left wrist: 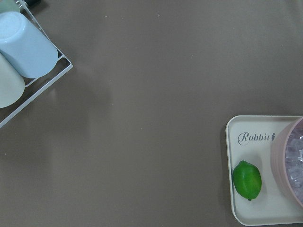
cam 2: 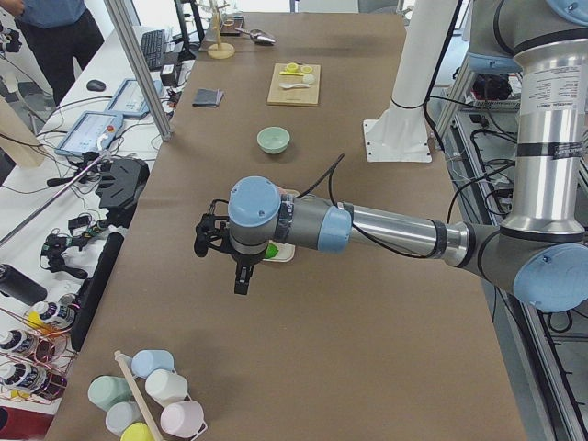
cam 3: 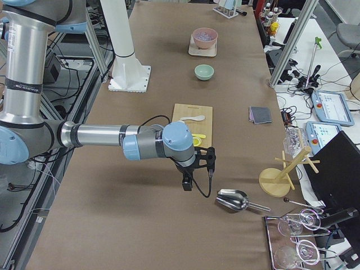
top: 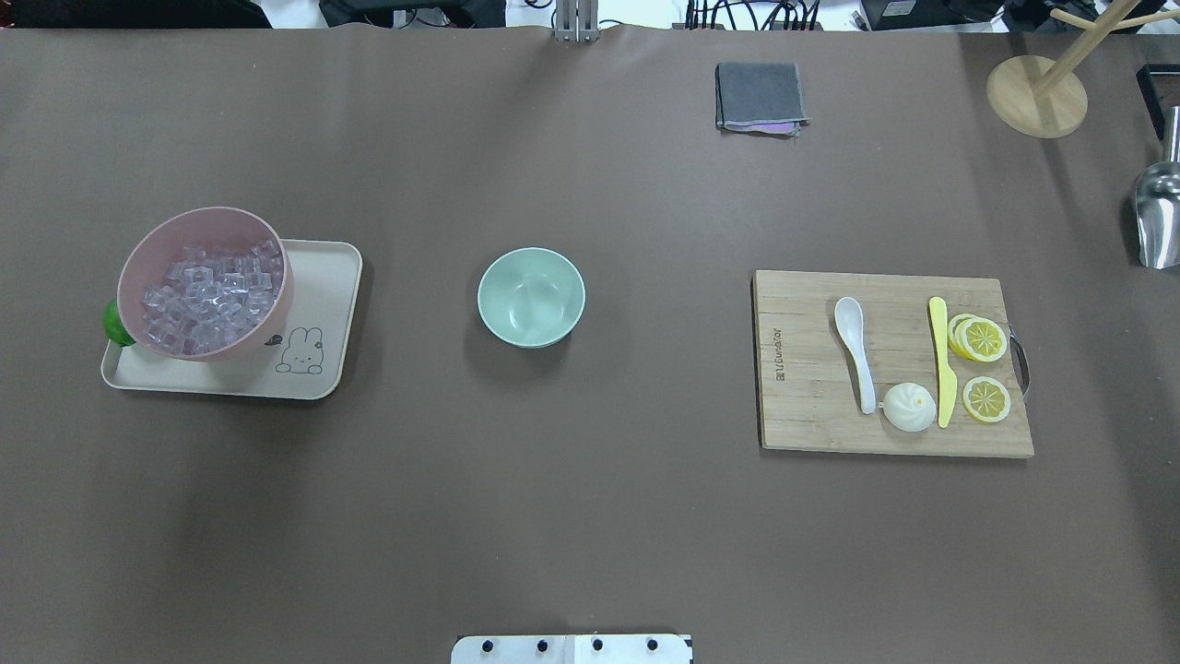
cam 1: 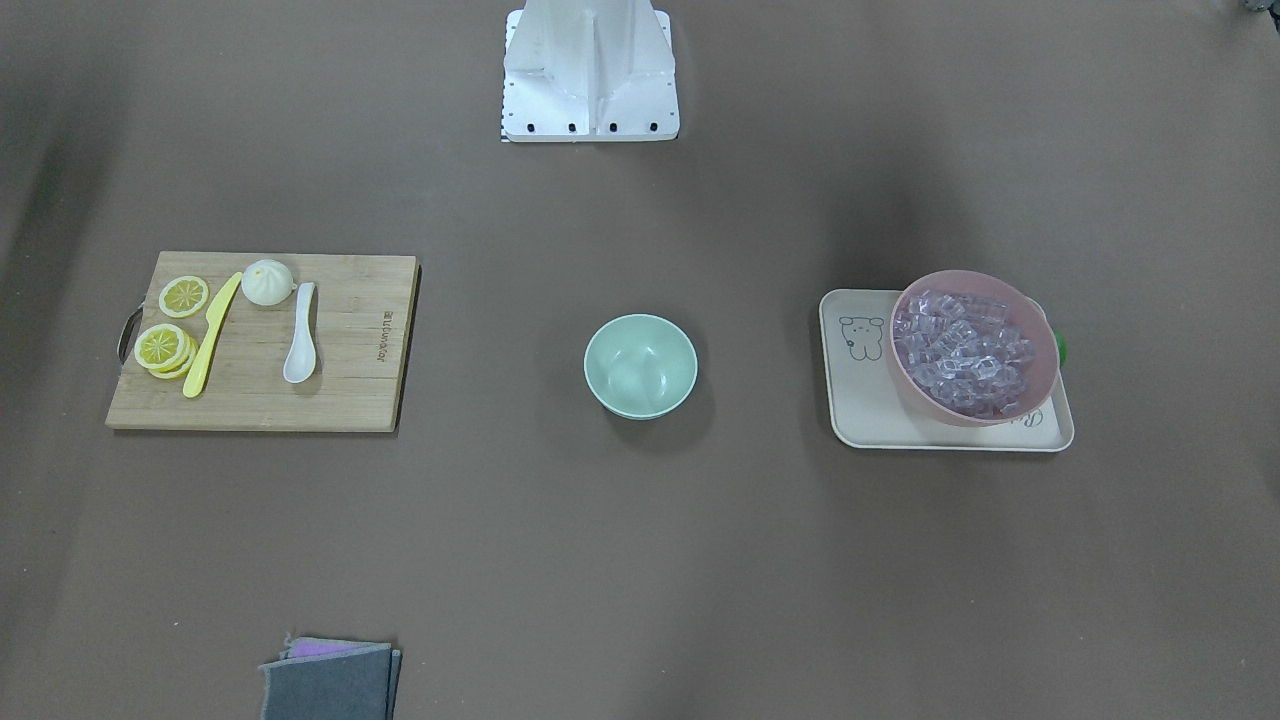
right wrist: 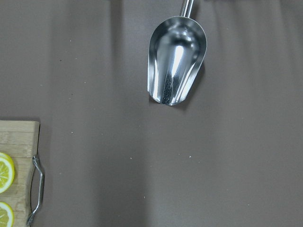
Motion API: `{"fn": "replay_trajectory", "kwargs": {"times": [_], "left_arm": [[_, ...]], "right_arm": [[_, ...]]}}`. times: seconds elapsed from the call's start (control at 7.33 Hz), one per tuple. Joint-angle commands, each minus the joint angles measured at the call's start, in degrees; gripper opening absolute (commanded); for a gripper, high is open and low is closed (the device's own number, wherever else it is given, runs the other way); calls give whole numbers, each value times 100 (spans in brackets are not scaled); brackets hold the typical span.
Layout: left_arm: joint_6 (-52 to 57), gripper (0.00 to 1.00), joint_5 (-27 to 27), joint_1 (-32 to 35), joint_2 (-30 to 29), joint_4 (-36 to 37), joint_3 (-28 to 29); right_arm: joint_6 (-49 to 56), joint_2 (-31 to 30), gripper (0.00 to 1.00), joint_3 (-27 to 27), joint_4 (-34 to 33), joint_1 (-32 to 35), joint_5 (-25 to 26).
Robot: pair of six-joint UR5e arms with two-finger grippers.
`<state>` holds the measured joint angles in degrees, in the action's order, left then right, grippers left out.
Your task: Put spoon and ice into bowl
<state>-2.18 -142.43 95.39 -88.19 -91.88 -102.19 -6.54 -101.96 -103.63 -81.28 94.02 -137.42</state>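
Observation:
The white spoon (top: 855, 350) lies on a wooden cutting board (top: 811, 415) on the right of the overhead view, and it also shows in the front-facing view (cam 1: 300, 338). The mint-green bowl (top: 531, 297) stands empty at mid table. The ice (top: 210, 295) fills a pink bowl (top: 152, 242) on a beige tray (top: 318, 277) at the left. My left gripper (cam 2: 213, 241) hovers over bare table beyond the tray's outer end. My right gripper (cam 3: 189, 174) hovers past the board, near a metal scoop. Both show only in the side views, and both are wide open.
On the board lie a yellow knife (top: 941, 360), lemon slices (top: 983, 339) and a bun (top: 909, 408). A lime (left wrist: 247, 180) sits on the tray beside the pink bowl. A metal scoop (right wrist: 176, 61), a wooden stand (top: 1036, 96), a folded grey cloth (top: 758, 96) and a cup rack (left wrist: 21, 56) lie further out.

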Motion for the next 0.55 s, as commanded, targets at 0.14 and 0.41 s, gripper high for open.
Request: {"fn": "replay_trajectory", "kwargs": {"times": [0.14,0.41], "left_arm": [[-19,98,-48,14,90,-154,-152],[-10,98,-40,6,83,-163,-82]], "right_arm": [[4,0,100,44,16,3,5],[22,140,100,36,16,-32,66]]}}
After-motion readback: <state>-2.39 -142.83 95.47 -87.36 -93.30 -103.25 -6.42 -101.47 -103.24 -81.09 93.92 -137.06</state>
